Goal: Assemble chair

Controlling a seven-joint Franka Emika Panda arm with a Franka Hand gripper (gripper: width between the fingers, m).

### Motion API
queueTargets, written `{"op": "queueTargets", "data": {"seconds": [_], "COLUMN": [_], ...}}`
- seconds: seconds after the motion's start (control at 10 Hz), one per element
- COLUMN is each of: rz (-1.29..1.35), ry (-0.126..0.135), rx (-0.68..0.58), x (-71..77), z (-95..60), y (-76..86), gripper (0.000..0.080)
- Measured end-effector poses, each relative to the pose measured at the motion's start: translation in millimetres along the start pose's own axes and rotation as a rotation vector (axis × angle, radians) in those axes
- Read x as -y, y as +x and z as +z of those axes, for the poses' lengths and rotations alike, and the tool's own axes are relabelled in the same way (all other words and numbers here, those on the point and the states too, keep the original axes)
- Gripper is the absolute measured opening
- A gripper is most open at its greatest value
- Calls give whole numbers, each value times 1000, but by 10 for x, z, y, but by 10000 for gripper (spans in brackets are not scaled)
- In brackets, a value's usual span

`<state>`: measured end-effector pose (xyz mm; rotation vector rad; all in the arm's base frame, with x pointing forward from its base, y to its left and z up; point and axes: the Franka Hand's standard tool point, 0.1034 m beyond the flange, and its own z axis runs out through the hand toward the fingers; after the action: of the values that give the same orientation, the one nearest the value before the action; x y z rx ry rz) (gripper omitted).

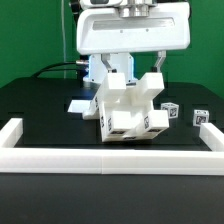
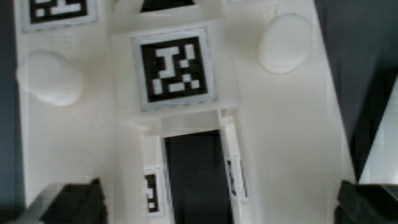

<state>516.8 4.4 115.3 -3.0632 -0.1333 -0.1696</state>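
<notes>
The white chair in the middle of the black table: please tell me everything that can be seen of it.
The matte white blocky plastic chair, several pieces joined, rests tilted on the black table, behind the long low white border frame. Black-and-white square tags sit on several faces. The wrist view shows a flat face with two rounded bumps and a dark rectangular slot. The open pincer hangs over its upper part, one finger on each side; contact cannot be judged.

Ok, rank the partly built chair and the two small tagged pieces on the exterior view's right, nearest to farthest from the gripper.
1. Partly built chair, directly below the open gripper.
2. Inner small tagged piece, just beside the chair.
3. Outer small tagged piece, farthest to the exterior view's right.
</notes>
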Motion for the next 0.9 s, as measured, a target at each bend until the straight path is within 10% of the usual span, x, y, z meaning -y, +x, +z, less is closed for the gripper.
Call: {"op": "queueTargets", "data": {"seconds": [0.9], "rz": [2], "ry": [16], "rx": [2], "x": [-20], "z": [-122], "y": [188], "gripper": [649]}}
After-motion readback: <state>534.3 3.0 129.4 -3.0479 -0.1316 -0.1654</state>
